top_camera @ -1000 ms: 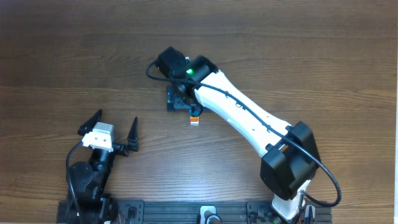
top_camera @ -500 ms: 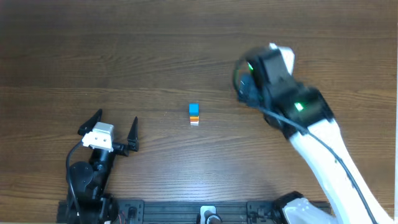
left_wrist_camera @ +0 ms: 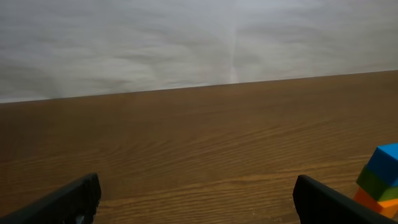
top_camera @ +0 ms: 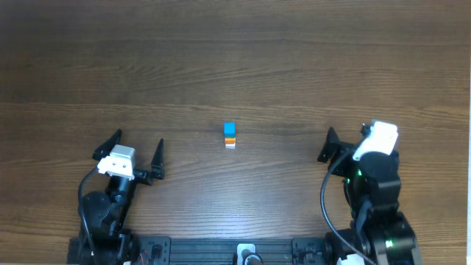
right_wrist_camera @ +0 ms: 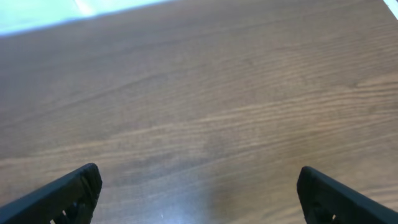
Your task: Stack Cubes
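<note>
— Where is the cube stack?

— Upright near the middle of the wooden table, roughly halfway between the two arms and a little farther up the table than either gripper. Nothing touches it.

— Which cubes are in it?

— The blue cube is on top. The left wrist view shows a green cube right under it, then an orange cube. From above, a white cube shows at the foot of the stack.

— What about the left gripper?

— It sits low over the table near its base, well apart from the stack. Its fingers are spread wide with nothing between them. Its wrist camera looks across the tabletop to a pale wall, with the stack off to one side.

— And the right gripper?

— Also near its own base, well clear of the stack. In its wrist view the two fingers stand far apart at the frame's corners, with bare wood between them, so it is wide and carrying nothing.
</note>
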`<action>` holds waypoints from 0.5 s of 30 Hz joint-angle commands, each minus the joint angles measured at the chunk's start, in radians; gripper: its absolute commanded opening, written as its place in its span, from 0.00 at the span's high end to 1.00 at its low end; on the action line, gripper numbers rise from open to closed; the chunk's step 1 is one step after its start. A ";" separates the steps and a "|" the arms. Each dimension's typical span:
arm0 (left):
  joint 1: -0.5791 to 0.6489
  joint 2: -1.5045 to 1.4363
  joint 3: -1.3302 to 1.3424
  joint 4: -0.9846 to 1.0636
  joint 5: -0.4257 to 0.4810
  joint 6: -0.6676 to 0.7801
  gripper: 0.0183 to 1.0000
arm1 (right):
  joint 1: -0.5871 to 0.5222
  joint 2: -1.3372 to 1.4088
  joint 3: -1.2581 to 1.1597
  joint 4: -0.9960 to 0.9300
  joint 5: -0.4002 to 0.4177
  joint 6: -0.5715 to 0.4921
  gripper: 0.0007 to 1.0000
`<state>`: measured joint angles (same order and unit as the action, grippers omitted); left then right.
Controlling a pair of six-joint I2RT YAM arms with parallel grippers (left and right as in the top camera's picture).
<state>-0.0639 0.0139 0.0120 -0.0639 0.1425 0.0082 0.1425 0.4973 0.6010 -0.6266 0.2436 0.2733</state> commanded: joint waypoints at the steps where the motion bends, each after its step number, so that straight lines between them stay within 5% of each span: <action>1: 0.006 -0.007 -0.006 0.000 0.006 0.014 0.00 | -0.050 -0.138 -0.121 0.064 -0.091 -0.028 0.01; 8: 0.006 -0.007 -0.006 0.000 0.006 0.014 0.00 | -0.087 -0.369 -0.283 0.204 -0.230 -0.028 0.01; 15: 0.006 -0.007 -0.006 0.000 0.006 0.014 0.00 | -0.089 -0.492 -0.407 0.232 -0.262 -0.082 0.01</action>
<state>-0.0639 0.0139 0.0120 -0.0639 0.1429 0.0082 0.0620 0.0391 0.2424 -0.4053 0.0162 0.2382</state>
